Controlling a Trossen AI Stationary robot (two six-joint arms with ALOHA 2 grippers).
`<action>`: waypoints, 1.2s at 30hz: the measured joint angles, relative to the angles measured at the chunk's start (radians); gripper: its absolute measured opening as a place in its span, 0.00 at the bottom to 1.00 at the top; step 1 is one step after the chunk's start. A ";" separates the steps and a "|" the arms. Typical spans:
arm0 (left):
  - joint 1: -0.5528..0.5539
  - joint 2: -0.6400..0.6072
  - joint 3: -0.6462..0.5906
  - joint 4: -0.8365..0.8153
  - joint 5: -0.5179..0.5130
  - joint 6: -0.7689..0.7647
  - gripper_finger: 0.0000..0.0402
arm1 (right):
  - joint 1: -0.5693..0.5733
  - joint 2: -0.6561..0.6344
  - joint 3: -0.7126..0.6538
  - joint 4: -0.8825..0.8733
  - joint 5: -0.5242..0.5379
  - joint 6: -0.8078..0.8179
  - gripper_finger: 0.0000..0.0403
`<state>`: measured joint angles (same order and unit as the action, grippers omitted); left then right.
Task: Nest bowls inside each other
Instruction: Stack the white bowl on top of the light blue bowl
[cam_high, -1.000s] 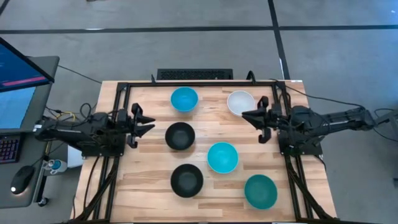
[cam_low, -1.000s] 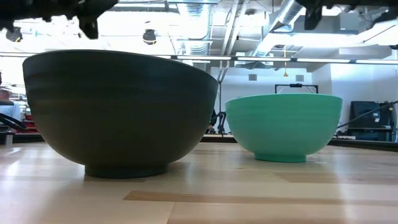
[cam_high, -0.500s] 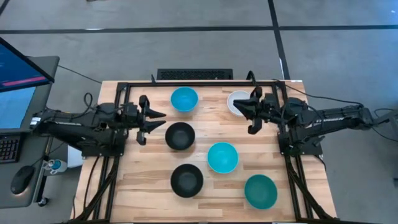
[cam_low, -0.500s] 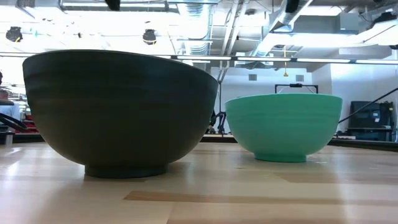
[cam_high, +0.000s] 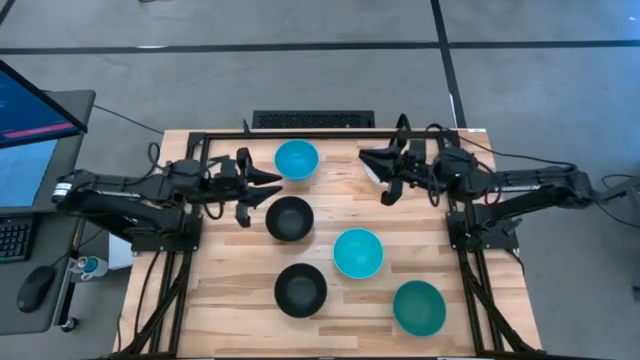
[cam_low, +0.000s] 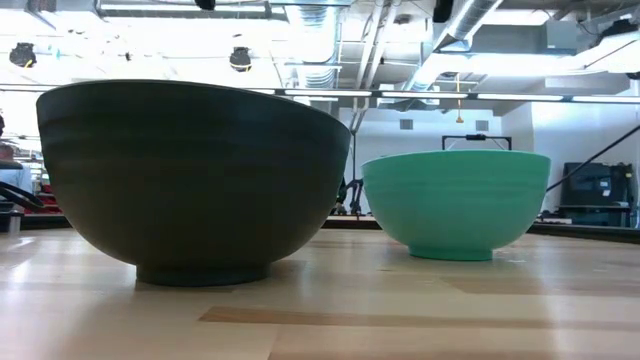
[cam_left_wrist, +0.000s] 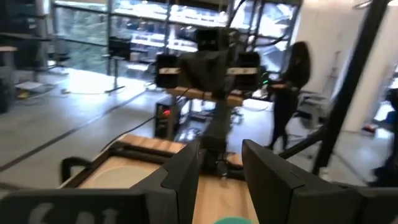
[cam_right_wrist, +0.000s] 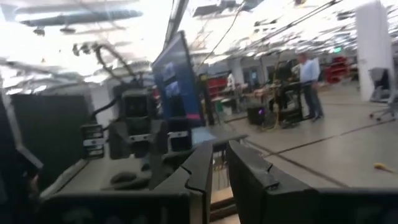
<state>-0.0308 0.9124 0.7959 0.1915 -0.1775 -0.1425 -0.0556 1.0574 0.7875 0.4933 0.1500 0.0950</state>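
In the high view five bowls stand on their bases in plain sight on the wooden table: a light blue bowl (cam_high: 296, 158) at the far side, a black bowl (cam_high: 289, 218), a second light blue bowl (cam_high: 357, 252), a second black bowl (cam_high: 300, 289) and a teal bowl (cam_high: 418, 306). The white bowl (cam_high: 374, 170) is mostly hidden under my right gripper (cam_high: 373, 176), which hovers open above it. My left gripper (cam_high: 262, 190) is open in the air between the far blue bowl and the first black bowl. The low view shows the near black bowl (cam_low: 190, 180) and the teal bowl (cam_low: 455, 200).
A black frame (cam_high: 320, 134) runs along the table's far edge and down both sides. A keyboard (cam_high: 312, 119) lies beyond the far edge and a monitor (cam_high: 30, 110) stands to the left. Bare wood (cam_high: 235, 290) shows at the near left. People stand in the room behind.
Both arms have reached in over the table. My left gripper has moved toward the right and the far edge, up to the far blue bowl. My right gripper has moved left and toward the far edge, over the white bowl. The bowls have stayed in place.
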 joint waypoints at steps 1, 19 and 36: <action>0.004 0.008 0.000 -0.001 -0.023 0.000 0.29 | 0.000 0.009 0.011 -0.016 -0.001 -0.008 0.18; 0.027 0.021 0.000 0.001 -0.063 -0.051 0.29 | -0.114 0.029 0.110 -0.366 -0.049 0.002 0.18; 0.038 0.021 0.000 0.001 -0.072 -0.046 0.29 | -0.248 0.029 0.110 -0.596 -0.070 -0.127 0.18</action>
<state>0.0070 0.9337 0.7963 0.1928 -0.2496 -0.1883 -0.3041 1.0863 0.8970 -0.1030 0.0802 -0.0319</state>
